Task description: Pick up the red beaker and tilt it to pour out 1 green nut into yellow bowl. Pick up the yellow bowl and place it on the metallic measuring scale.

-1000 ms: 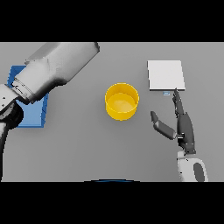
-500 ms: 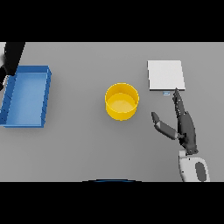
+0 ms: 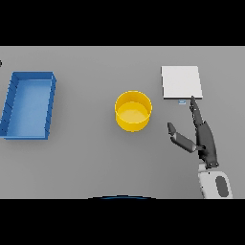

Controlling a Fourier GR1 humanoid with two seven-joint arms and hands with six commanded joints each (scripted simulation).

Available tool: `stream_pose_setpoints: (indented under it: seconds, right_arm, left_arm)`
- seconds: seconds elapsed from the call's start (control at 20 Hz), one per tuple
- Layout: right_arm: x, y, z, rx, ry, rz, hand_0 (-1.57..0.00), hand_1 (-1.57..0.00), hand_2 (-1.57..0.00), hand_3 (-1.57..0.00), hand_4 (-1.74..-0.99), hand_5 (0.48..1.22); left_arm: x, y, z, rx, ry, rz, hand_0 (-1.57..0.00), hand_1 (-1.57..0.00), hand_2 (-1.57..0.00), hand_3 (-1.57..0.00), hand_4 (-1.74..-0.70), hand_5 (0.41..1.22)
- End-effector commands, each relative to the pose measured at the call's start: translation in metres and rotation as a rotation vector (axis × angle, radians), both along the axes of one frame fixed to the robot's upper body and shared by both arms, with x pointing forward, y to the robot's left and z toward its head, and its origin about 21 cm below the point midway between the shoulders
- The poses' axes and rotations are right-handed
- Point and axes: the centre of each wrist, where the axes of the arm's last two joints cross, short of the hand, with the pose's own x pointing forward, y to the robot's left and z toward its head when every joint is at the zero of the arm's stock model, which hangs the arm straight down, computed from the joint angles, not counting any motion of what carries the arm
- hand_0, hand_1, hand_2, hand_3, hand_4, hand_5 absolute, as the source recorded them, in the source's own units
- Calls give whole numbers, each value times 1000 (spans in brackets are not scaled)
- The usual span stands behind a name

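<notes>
Now the right hand point(image 3: 205, 141), fingers straight and spread with nothing held, points toward the scale point(image 3: 181, 82) just beyond its fingertips. To its left, near but apart, stands the bowl point(image 3: 133, 111); no beaker shows.

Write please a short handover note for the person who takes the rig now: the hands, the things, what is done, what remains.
Right hand: open, fingers straight, beside the yellow bowl, fingertips near the measuring scale.
Left hand: not in view.
Bowl stands mid-table, apart from the scale; whether a nut is inside cannot be told.
Red beaker not visible. Blue tray at the left.
Left: put the bowl on the scale.
</notes>
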Motion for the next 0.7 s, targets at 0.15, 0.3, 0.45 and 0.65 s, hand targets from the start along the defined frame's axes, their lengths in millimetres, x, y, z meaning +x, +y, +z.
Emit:
stream_pose_setpoints:
  seconds: [0.15,0.3,0.45,0.65]
  right_arm:
    - [-1,3,2,-14,12,14,1,1,1,1,-1206,657]
    - [-2,7,-1,-4,10,17,1,1,1,1,-1217,664]
    - [-3,4,0,-13,-2,19,1,1,1,1,-1216,664]
    - [-2,6,3,-24,2,15,1,1,1,1,-1207,665]
  left_arm:
    - [-40,5,-46,-91,25,85,-1571,-1571,-1571,-1450,-1741,1221]
    - [-62,5,-74,-134,50,120,-1571,-1571,-1571,-1449,-1741,1221]
    - [-79,6,-94,-175,83,162,-1571,-1571,-1571,-1493,-1741,1221]
    - [-92,2,-109,-190,107,175,-1571,-1571,-1571,-1539,-1741,1117]
